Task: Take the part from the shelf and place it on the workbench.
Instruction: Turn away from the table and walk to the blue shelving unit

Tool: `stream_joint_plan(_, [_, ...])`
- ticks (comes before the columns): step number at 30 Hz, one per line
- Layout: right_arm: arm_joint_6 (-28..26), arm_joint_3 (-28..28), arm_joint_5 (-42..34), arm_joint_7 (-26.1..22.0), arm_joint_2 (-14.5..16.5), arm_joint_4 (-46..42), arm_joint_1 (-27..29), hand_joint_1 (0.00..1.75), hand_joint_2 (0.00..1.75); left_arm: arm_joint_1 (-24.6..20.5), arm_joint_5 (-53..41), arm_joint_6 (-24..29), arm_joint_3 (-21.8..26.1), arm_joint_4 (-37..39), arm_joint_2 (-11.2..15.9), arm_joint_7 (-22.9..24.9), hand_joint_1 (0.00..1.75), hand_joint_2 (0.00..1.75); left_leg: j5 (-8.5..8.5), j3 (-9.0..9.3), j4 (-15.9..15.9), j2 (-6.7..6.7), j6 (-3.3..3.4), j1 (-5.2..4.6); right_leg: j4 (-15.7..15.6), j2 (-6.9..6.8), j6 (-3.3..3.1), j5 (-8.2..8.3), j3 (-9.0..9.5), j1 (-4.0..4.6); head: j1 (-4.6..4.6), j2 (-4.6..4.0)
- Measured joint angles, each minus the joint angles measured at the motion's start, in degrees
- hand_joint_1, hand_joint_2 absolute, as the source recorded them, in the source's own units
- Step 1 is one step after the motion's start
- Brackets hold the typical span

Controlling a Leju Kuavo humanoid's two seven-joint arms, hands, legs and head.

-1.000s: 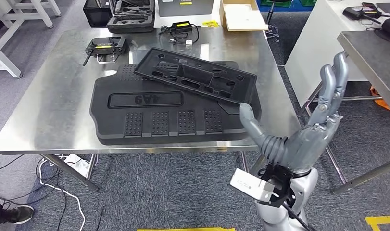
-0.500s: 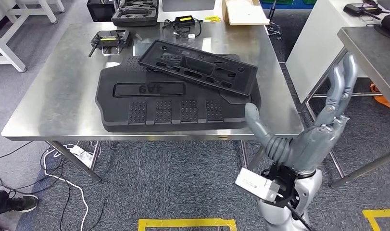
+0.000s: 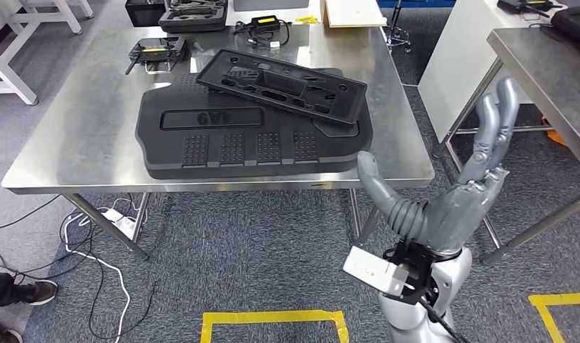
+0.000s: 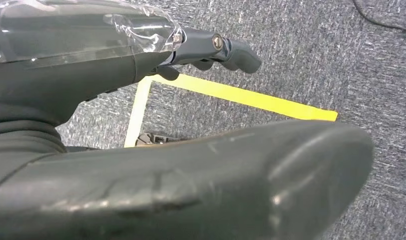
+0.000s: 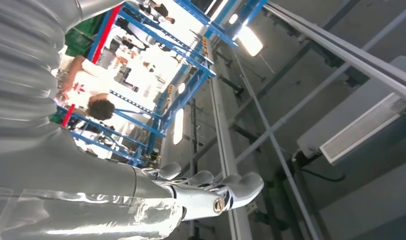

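Your right hand [image 3: 458,193] is up beside the shiny steel workbench [image 3: 79,136], fingers spread, holding nothing. Two flat black plastic parts [image 3: 279,82] already lie stacked on that workbench. Your left hand [image 4: 206,47] hangs over the floor; its grip is unclear. I think placing is done; next, pull back.

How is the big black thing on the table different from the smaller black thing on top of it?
The big black panel lies flat on the table; the smaller black tray rests tilted on its far edge. The panel has ribbed patches and raised lettering; the tray has many cut-out pockets. Both are black plastic.
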Motion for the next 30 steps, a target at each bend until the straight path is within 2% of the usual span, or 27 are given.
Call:
stream_joint_plan(2, [-0.01,-0.01,-0.01,-0.03,0.0,0.02,0.02,0.0,1.75,0.07,0.03,0.01,-0.01,0.0,-0.02,0.0,0.0,0.0,0.6,-0.52,-0.46,0.15,0.73,0.19,0.13,0.06,0.58,0.25,-0.2,0.01,-0.01,0.0])
stream_joint_plan(3, [-0.01,-0.01,-0.02,-0.04,0.0,0.02,0.02,0.0,1.75,0.06,0.03,0.01,-0.02,0.0,-0.03,0.0,0.0,0.0,1.06,-0.9,-0.68,0.26,1.23,0.35,0.76,0.18,0.8,-0.53,-0.52,-0.01,0.07,0.0])
stream_joint_plan(4, [-0.01,-0.02,-0.02,-0.04,0.0,0.03,0.02,0.0,1.75,0.02,0.03,0.01,-0.02,0.0,-0.04,0.0,0.0,0.0,1.6,-1.44,-0.91,0.39,1.69,0.51,2.56,0.33,1.05,-2.35,-1.21,-0.04,0.26,0.0])
stream_joint_plan(5, [0.0,-0.03,-0.01,-0.04,0.0,0.05,0.04,0.0,1.75,-0.02,0.03,0.0,-0.02,0.0,-0.05,0.01,0.0,0.0,2.07,-2.05,-0.96,0.51,1.99,0.55,5.37,0.46,1.25,-4.92,-2.17,-0.18,0.5,0.0])
stream_joint_plan(6, [0.0,-0.05,-0.01,-0.03,0.0,0.07,0.04,0.0,1.75,-0.01,0.04,-0.01,-0.03,0.0,-0.05,0.01,0.0,0.0,2.53,-2.72,-0.94,0.52,2.18,0.53,8.95,0.51,1.49,-7.58,-3.27,-0.25,0.78,0.0])
stream_joint_plan(7, [0.0,-0.08,-0.01,-0.02,0.0,0.1,0.06,0.0,1.75,0.01,0.04,-0.01,-0.03,0.0,-0.05,0.01,0.0,0.0,2.98,-3.41,-0.85,0.56,2.23,0.5,12.46,0.53,1.7,-9.55,-4.13,-0.34,0.97,0.0])
stream_joint_plan(8, [0.0,-0.11,-0.01,0.02,0.0,0.13,0.08,0.0,1.75,0.03,0.04,-0.01,-0.04,0.0,-0.04,0.01,0.0,0.0,3.38,-4.08,-0.71,0.59,2.2,0.48,14.65,0.53,1.87,-10.18,-4.28,-0.42,1.06,0.0])
stream_joint_plan(9, [0.0,-0.14,-0.01,0.07,0.0,0.15,0.08,0.0,1.75,0.03,0.04,-0.01,-0.05,0.0,-0.04,0.0,0.0,0.0,3.75,-4.73,-0.53,0.61,2.12,0.48,15.05,0.53,1.97,-9.63,-3.57,-0.49,1.12,0.0])
stream_joint_plan(10, [0.0,-0.16,-0.02,0.12,0.0,0.16,0.07,0.0,1.75,0.03,0.05,-0.01,-0.07,0.0,-0.04,0.01,0.0,0.0,4.04,-5.31,-0.3,0.61,2.0,0.51,13.33,0.52,1.99,-8.17,-1.87,-0.56,1.21,0.0])
stream_joint_plan(11, [0.0,-0.17,-0.02,0.15,0.0,0.16,0.05,0.0,1.75,0.03,0.06,-0.01,-0.08,0.0,-0.05,0.01,0.0,0.0,4.28,-5.71,-0.04,0.6,1.84,0.56,9.82,0.52,1.95,-6.49,0.71,-0.63,1.33,0.0])
stream_joint_plan(13, [-0.01,-0.17,-0.01,0.16,0.0,0.16,-0.06,0.0,1.75,0.01,0.09,-0.01,-0.09,0.0,-0.04,0.01,0.0,0.0,4.73,-6.36,0.47,0.55,1.32,0.48,1.75,0.6,1.76,-5.0,5.71,-0.58,1.6,0.0])
stream_joint_plan(14, [-0.01,-0.18,0.0,0.17,0.0,0.16,-0.11,0.0,1.75,0.0,0.1,-0.02,-0.09,0.0,-0.04,0.0,0.0,0.0,5.02,-6.53,0.66,0.53,0.99,0.42,-0.83,0.67,1.63,-4.92,7.05,-0.48,1.64,0.0])
stream_joint_plan(15, [-0.02,-0.19,0.02,0.18,0.0,0.16,-0.15,0.0,1.75,0.0,0.1,-0.05,-0.1,0.0,-0.04,0.0,0.0,0.0,5.35,-6.75,0.75,0.51,0.64,0.37,-1.96,0.75,1.46,-5.1,7.42,-0.33,1.64,0.0])
stream_joint_plan(17, [-0.02,-0.2,0.05,0.21,0.0,0.16,-0.16,0.0,1.75,0.0,0.13,-0.11,-0.11,0.0,-0.04,0.0,0.0,0.0,5.78,-6.98,0.89,0.46,-0.06,0.41,-2.26,0.73,0.76,-4.57,6.96,-0.34,1.55,0.0])
stream_joint_plan(18, [-0.02,-0.2,0.07,0.22,0.0,0.16,-0.19,0.0,1.75,-0.01,0.17,-0.13,-0.11,0.0,-0.04,0.0,0.0,0.0,5.14,-7.31,1.53,0.38,-0.4,0.46,-2.36,0.66,0.24,-4.16,6.64,-0.42,1.43,0.0])
stream_joint_plan(19, [-0.02,-0.2,0.07,0.22,0.0,0.16,-0.22,0.0,1.75,-0.01,0.22,-0.14,-0.11,0.0,-0.03,0.01,0.0,0.0,3.66,-7.94,3.08,0.3,-0.71,0.51,-2.51,0.57,-0.31,-3.73,6.26,-0.54,1.21,0.0])
stream_joint_plan(20, [-0.02,-0.2,0.07,0.22,0.0,0.16,-0.24,0.0,1.75,-0.01,0.27,-0.14,-0.11,0.0,-0.03,0.01,0.0,0.0,1.4,-8.95,5.82,0.23,-0.97,0.6,-2.6,0.45,-0.77,-3.29,5.77,-0.61,0.95,0.0])
stream_joint_plan(22, [-0.02,-0.2,0.08,0.22,0.0,0.16,-0.24,0.0,1.75,0.01,0.37,-0.14,-0.11,0.0,-0.03,0.01,0.0,0.0,-3.22,-11.32,12.98,0.19,-1.36,0.65,-2.46,0.34,-1.2,-2.63,4.73,-0.49,0.48,0.0])
stream_joint_plan(23, [-0.02,-0.2,0.09,0.22,0.0,0.16,-0.23,0.0,1.75,0.02,0.4,-0.14,-0.11,0.0,-0.03,0.0,0.0,0.0,-4.52,-12.13,15.61,0.19,-1.46,0.66,-2.39,0.29,-1.25,-2.42,4.38,-0.44,0.41,0.0])
stream_joint_plan(24, [-0.02,-0.2,0.09,0.22,0.0,0.16,-0.23,0.0,1.75,0.02,0.42,-0.14,-0.11,0.0,-0.03,0.0,0.0,0.0,-5.11,-12.56,17.06,0.2,-1.5,0.65,-2.35,0.27,-1.26,-2.3,4.17,-0.42,0.39,0.0])
stream_joint_plan(28, [-0.02,-0.2,0.1,0.24,0.0,0.16,-0.23,0.0,1.75,0.03,0.43,-0.14,-0.11,0.0,-0.03,0.0,0.0,0.0,-5.26,-12.74,18.04,0.2,-1.52,0.65,-2.27,0.26,-1.25,-2.17,3.95,-0.4,0.36,0.0])
stream_joint_plan(30, [-0.02,-0.2,0.19,0.33,0.0,0.16,-0.23,0.0,1.75,0.05,0.44,-0.15,-0.11,0.0,-0.03,0.0,0.0,0.0,-4.33,-11.84,17.7,0.2,-1.46,0.65,-2.04,0.24,-1.19,-1.94,3.41,-0.38,0.34,0.0])
